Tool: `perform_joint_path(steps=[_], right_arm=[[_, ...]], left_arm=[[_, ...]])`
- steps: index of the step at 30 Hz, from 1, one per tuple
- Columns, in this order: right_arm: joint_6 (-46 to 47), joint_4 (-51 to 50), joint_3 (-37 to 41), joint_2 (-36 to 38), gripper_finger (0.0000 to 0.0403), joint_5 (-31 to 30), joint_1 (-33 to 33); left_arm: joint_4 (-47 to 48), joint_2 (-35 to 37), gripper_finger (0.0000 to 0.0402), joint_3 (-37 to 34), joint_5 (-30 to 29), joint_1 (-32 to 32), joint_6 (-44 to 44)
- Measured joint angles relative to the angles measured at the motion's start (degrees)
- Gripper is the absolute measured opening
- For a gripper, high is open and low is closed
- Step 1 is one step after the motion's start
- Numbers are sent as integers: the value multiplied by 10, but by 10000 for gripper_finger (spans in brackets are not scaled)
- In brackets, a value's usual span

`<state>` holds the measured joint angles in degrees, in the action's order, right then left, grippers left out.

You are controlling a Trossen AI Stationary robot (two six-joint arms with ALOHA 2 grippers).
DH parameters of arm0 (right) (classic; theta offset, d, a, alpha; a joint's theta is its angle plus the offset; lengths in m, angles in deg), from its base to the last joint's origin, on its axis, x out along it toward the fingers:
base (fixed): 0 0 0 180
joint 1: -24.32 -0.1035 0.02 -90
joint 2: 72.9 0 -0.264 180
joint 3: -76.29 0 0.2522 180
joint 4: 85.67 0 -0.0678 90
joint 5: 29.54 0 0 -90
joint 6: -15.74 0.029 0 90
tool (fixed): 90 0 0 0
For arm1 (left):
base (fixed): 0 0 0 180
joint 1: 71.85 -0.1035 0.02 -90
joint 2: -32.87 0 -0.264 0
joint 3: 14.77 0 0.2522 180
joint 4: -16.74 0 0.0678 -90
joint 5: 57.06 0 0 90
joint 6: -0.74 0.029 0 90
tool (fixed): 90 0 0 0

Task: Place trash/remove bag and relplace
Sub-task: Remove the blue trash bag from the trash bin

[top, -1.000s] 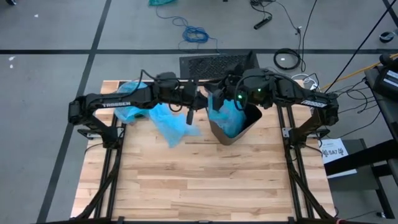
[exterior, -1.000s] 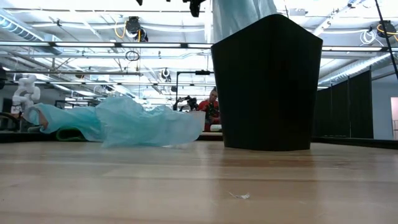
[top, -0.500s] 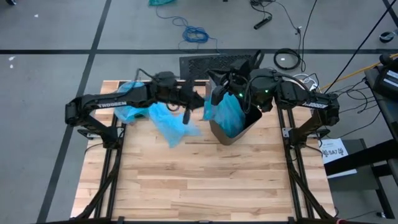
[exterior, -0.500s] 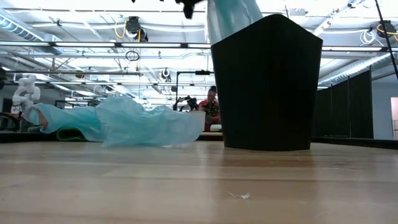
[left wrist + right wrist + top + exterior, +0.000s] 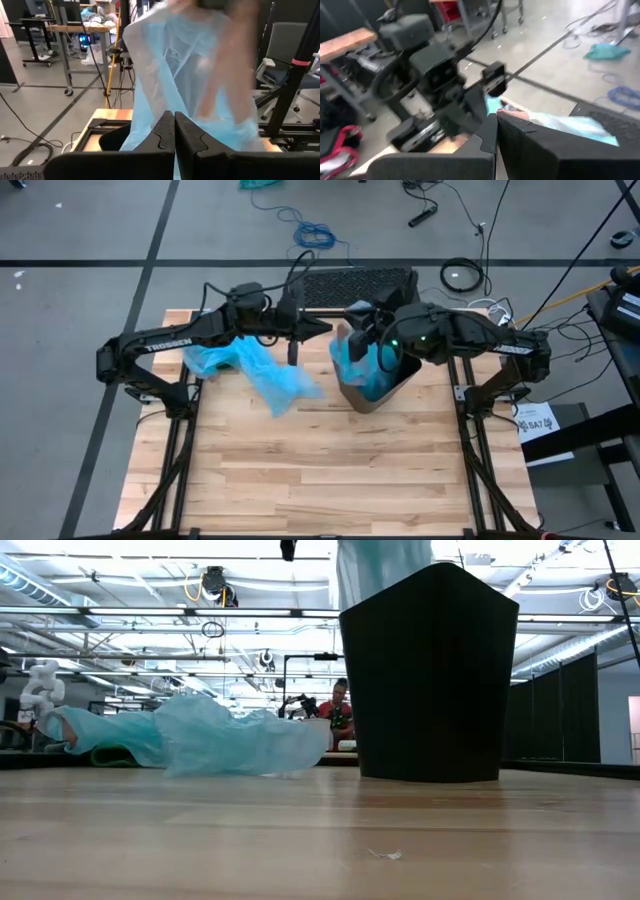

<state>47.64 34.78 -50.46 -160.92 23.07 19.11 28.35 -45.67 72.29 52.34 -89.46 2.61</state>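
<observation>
A black bin (image 5: 388, 394) (image 5: 430, 680) stands on the wooden table's far right part. A pale blue bag (image 5: 366, 366) sits in it, and its top rises above the rim (image 5: 385, 565). My left gripper (image 5: 328, 330) (image 5: 174, 119) is shut at the bag's left side, above the bin. My right gripper (image 5: 358, 330) (image 5: 496, 119) is shut close beside it at the bag's top. A second blue bag (image 5: 265, 375) (image 5: 200, 740) lies crumpled flat on the table to the left of the bin. The trash is out of view. My left gripper comes level from the table's left, and its shut fingertips meet the bag's film at a crease (image 5: 170, 102). The film rises stretched above the fingers. How many layers it has, I cannot tell. My right gripper comes slanting down from the right with blue film (image 5: 492, 106) at its shut fingertips. The fingers hide the place of contact, so the part held cannot be told.
A dark mesh panel (image 5: 350, 282) lies at the table's far edge behind the bin. Cables lie on the floor beyond it. A person (image 5: 340, 710) sits far off in the room. The table's near half (image 5: 320, 470) is bare wood.
My left gripper has risen and gone toward the table's far edge, staying shut. My right gripper has turned at the wrist and shifted a little toward the right, staying shut. The bag's top has stayed above the bin's rim. The bag on the table has not moved.
</observation>
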Motion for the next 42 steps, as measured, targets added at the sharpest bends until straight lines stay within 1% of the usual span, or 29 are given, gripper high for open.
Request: perform_joint_path(steps=[5,7,10,13,17,22,25,27,30,33,35,38,42], right_arm=[[5,-30,0,11,0,33,-5],[11,-42,0,16,0,33,-6],[57,-95,0,32,0,28,-6],[108,-171,0,50,0,20,-12],[158,-248,0,61,0,-6,-46],[192,-316,0,65,0,-37,-100],[204,-338,21,69,0,-49,-126],[213,-339,49,79,0,-47,-135],[221,-308,114,114,0,-47,-138],[203,-216,205,162,0,-45,-138],[180,-135,274,201,0,-30,-137],[144,-15,383,266,0,27,-127],[81,171,525,346,0,109,-90]], left_arm=[[-5,0,0,0,0,2,0],[-6,0,0,0,2,2,-1],[-1,0,0,0,12,5,-1],[-2,0,0,0,12,10,-1],[4,0,0,0,10,12,-6],[27,0,0,0,-1,11,-45],[46,0,0,1,-8,14,-45],[81,0,0,11,-23,19,-45],[123,0,0,36,-46,28,-45],[130,0,0,49,-52,39,-45],[135,0,0,54,-53,48,-46],[138,0,0,62,-62,64,-46],[158,0,0,62,-103,90,-46]])
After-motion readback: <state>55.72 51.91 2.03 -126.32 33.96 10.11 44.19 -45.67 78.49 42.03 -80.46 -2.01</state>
